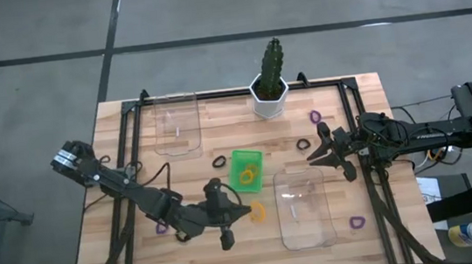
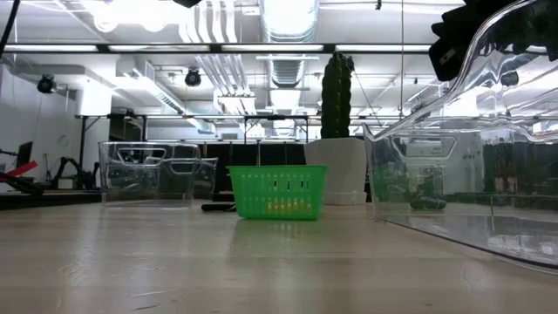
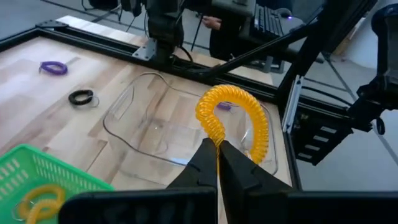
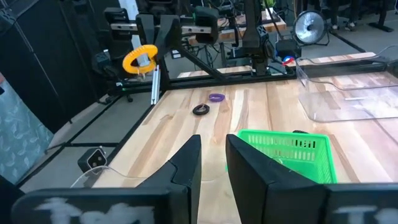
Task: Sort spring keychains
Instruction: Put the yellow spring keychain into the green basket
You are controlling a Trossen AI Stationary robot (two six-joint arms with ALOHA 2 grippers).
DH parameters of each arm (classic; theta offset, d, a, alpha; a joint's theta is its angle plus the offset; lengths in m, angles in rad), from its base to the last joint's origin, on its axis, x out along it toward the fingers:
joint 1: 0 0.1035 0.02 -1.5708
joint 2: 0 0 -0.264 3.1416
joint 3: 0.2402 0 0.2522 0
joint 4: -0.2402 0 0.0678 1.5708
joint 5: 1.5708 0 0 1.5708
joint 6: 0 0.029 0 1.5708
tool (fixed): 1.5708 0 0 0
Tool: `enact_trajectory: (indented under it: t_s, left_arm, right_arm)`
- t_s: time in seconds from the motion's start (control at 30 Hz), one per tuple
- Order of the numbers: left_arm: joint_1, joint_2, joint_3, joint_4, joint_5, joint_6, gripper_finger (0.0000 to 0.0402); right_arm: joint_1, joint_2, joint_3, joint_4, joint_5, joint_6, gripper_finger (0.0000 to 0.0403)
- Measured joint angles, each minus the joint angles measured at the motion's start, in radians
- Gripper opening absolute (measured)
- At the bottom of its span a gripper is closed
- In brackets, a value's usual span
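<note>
My left gripper (image 1: 242, 210) is shut on an orange spring keychain (image 3: 233, 118), in the air between the green bin (image 1: 245, 168) and the near clear container (image 1: 303, 206). The bin holds more orange keychains (image 3: 40, 199). My right gripper (image 4: 211, 155) is open and touches nothing, hovering right of the bin (image 4: 289, 152). Lying flat on the table are a black keychain (image 4: 200, 109), a purple one (image 4: 216, 97), another black one (image 1: 304, 144) and purple ones (image 1: 315, 117), (image 1: 357, 221). My left gripper pinches the orange keychain between its two fingertips (image 3: 208, 163), at the lower end of the coiled loop (image 3: 217, 138). The fingers point toward the table's right. The loop stands up beyond the fingertips, lifted clear of the table, as the right wrist view shows (image 4: 140, 59).
A second clear container (image 1: 175, 125) sits at the far left of the table. A cactus in a white pot (image 1: 270, 80) stands at the far edge. A black frame rail (image 1: 368, 179) runs along the table's sides. One more purple keychain (image 1: 161, 229) lies under the left arm.
</note>
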Motion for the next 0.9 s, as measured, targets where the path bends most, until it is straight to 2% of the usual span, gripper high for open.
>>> enact_trajectory:
  t_s: [0.17, 0.3, 0.53, 0.7, 0.9]
  left_arm:
    - [0.022, 0.0, 0.0, -0.002, -0.055, -0.025, 0.0]
    - [0.104, 0.0, 0.0, -0.062, -0.078, -0.175, 0.0]
    - [0.287, 0.04, 0.01, -0.264, 0.073, -0.404, 0.0]
    - [0.376, 0.07, 0.038, -0.392, 0.159, -0.468, 0.0]
    - [0.42, 0.12, 0.118, -0.513, 0.189, -0.496, 0.0]
  right_arm:
    - [0.0, 0.0, 0.0, 0.0, 0.0, 0.0, 0.0078]
    - [0.0, 0.0, 0.0, 0.0, 0.0, 0.0, 0.0082]
    - [0.0, 0.0, 0.0, 0.0, 0.0, 0.004, 0.0082]
    - [0.0, 0.0, 0.0, 0.0, 0.0, 0.024, 0.0072]
    - [0.0, 0.0, 0.0, -0.012, 0.01, 0.024, 0.0069]
